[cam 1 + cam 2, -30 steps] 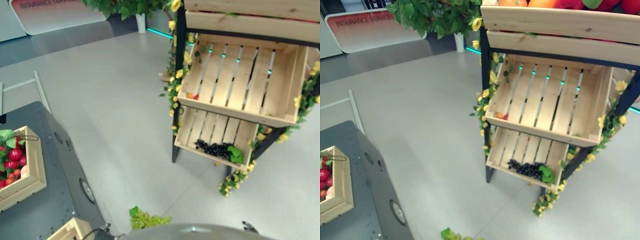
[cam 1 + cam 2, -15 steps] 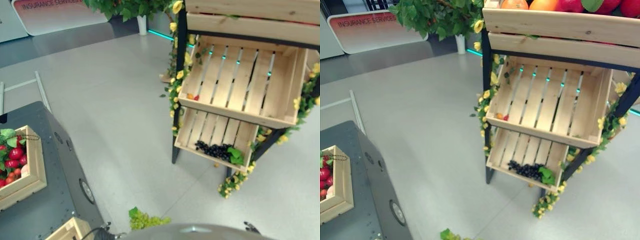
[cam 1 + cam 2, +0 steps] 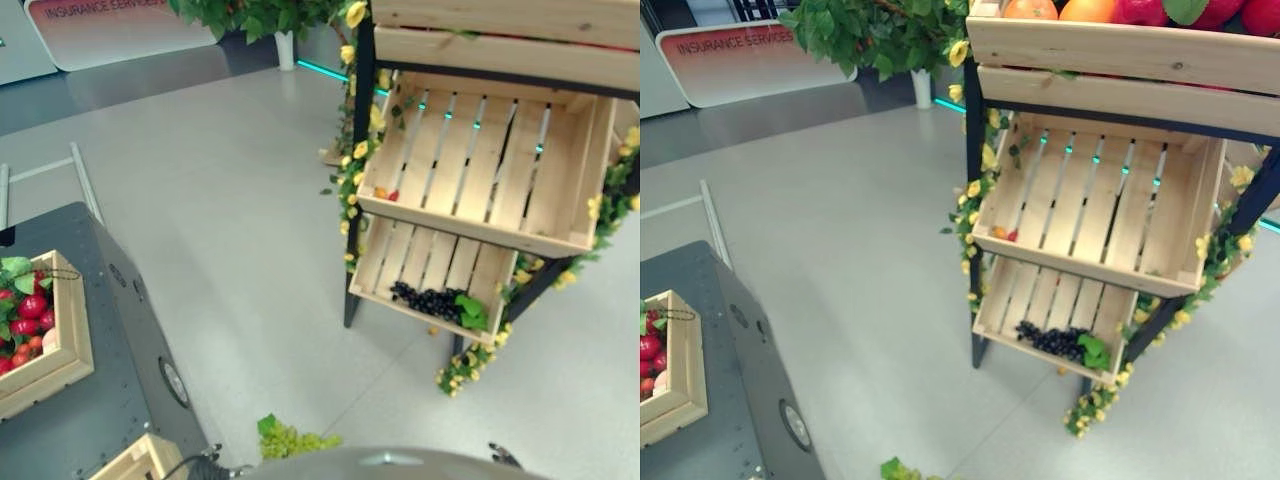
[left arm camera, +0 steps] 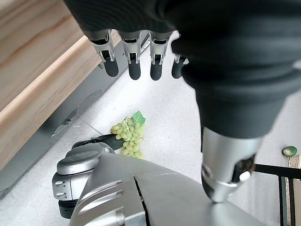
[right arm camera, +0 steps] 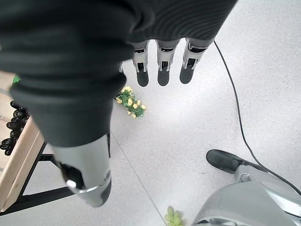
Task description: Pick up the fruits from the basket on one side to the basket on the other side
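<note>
A wooden crate [image 3: 68,335] of red fruits [image 3: 28,312] sits on the grey table [image 3: 100,400] at the left. At the right a black rack holds slatted crates. The middle crate [image 3: 480,160] has two small fruits [image 3: 385,192] in its front corner. The lower crate [image 3: 430,270] holds dark grapes [image 3: 428,298]. A bunch of green grapes [image 3: 295,438] lies on the floor, also in the left wrist view [image 4: 128,139]. My left hand [image 4: 134,66] hangs open and empty beside the table's crate edge [image 4: 33,70]. My right hand [image 5: 162,70] hangs open and empty over the floor.
The rack's top crate [image 3: 1120,55] carries oranges and apples [image 3: 1090,8]. Yellow flower garlands [image 3: 352,170] run down the rack's posts, and a sprig [image 5: 130,104] lies on the floor. Another crate's corner [image 3: 135,462] shows at the table's near end. Open floor separates table and rack.
The head camera has shifted very slightly; no thing and neither hand has visibly moved.
</note>
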Tool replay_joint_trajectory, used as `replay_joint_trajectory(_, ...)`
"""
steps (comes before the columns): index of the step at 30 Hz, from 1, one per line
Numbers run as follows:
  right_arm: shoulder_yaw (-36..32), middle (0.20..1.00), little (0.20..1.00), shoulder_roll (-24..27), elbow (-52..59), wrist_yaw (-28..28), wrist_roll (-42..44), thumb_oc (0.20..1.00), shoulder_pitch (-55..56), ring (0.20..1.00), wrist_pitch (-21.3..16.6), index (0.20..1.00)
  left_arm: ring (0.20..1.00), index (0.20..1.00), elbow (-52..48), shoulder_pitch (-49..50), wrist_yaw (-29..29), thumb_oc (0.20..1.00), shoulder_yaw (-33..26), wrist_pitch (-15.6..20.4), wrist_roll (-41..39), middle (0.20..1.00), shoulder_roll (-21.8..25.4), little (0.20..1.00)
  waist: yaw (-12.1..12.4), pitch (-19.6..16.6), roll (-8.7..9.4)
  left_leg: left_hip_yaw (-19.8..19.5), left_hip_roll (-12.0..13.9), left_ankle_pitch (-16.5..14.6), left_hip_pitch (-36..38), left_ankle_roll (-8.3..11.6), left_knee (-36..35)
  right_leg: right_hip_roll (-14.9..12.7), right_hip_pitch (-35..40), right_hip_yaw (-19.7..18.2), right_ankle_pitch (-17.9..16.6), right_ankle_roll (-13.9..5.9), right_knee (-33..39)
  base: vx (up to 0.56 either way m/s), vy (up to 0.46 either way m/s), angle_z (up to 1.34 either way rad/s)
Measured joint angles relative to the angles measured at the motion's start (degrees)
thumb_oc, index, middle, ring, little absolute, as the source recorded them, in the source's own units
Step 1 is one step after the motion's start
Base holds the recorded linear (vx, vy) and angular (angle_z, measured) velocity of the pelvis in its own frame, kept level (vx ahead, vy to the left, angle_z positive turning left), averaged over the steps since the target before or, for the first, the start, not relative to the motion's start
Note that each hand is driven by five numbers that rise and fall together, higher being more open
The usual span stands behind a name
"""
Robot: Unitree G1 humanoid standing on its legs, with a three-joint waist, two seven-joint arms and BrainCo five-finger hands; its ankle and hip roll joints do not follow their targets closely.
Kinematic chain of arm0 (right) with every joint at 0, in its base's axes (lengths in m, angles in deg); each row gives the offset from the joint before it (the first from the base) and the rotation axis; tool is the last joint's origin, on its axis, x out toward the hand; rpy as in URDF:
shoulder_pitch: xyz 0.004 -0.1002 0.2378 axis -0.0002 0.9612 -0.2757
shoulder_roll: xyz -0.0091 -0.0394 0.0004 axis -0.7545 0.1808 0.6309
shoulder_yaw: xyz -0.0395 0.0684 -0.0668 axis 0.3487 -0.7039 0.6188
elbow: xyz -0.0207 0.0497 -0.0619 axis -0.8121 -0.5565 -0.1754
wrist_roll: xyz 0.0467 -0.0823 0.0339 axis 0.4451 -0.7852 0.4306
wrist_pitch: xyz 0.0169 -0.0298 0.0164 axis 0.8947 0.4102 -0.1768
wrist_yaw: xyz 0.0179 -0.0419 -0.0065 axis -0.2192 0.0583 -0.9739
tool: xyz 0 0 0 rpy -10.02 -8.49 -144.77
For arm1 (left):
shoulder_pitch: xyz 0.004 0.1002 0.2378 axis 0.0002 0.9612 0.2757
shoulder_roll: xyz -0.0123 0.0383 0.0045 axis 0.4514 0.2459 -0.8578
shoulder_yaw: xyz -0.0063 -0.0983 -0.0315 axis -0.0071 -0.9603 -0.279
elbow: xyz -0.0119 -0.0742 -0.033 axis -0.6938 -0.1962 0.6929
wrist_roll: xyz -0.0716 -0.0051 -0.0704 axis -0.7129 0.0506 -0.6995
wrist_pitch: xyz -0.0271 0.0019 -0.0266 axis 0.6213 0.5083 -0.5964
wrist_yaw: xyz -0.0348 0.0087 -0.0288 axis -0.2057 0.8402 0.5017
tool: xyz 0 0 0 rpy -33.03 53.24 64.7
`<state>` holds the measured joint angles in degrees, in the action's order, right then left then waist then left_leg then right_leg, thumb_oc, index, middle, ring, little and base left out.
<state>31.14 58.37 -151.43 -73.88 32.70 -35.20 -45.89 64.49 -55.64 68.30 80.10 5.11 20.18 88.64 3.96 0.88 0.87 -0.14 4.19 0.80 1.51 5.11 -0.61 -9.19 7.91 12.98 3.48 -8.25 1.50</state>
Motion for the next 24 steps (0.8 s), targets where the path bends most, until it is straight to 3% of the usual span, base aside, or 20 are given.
replay_joint_trajectory(24, 0.0, 1.000, 1.000, 0.0, 0.0, 0.0, 0.0, 1.000, 0.0, 1.000, 0.0, 1.000, 1.000, 1.000, 0.0, 0.0, 0.3, 1.000, 0.1, -0.1, 0.0, 1.000, 0.1, 1.000, -0.1, -0.2, 0.49, 1.0, 0.1, 0.0, 1.9, -0.01, -0.8, 0.0, 1.0, -1.1, -0.1, 0.12, 0.1, 0.00, 0.002, -0.01)
